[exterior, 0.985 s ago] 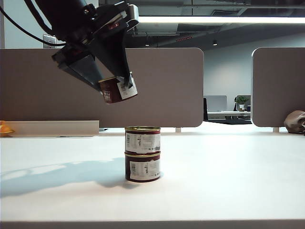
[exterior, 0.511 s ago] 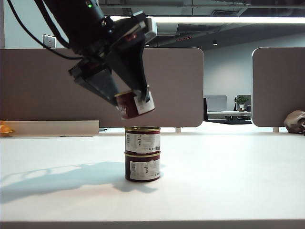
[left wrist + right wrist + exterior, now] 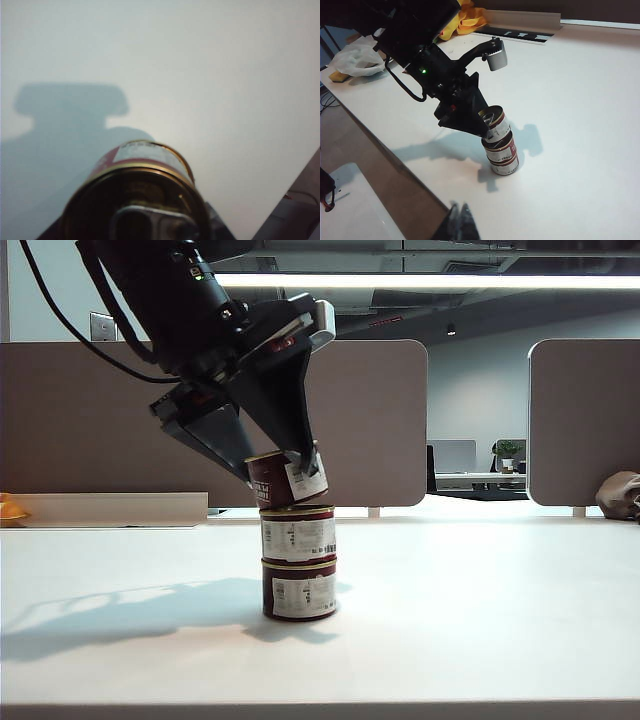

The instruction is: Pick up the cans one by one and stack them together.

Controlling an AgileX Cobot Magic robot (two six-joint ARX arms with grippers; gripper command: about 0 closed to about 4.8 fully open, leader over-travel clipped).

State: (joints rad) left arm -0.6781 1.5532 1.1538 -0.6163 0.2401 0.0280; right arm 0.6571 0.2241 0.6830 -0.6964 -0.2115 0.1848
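Placing step: the left gripper (image 3: 288,476) holds the third can (image 3: 287,480) clamped between its jaws, tilted, its lower edge at or just above the lid of the two-can stack (image 3: 299,562) on the table (image 3: 480,620).
Stack: the upper can (image 3: 299,534) sits squarely on the bottom can (image 3: 300,590), both upright near the table's middle.
Doing it well: level the held can so its base lies flat, centre it over the gold rim below, lower gently, and only then part the jaws; letting go while tilted would probably tip it off or nudge the stack.
Right gripper (image 3: 460,220): jaws closed on nothing, parked high and well apart from the stack.
Left wrist view: the held can's gold lid (image 3: 137,205) fills the foreground, the stack hidden beneath it.
Labels: dark red with white barcode panels; print too small to read, no brand legible.
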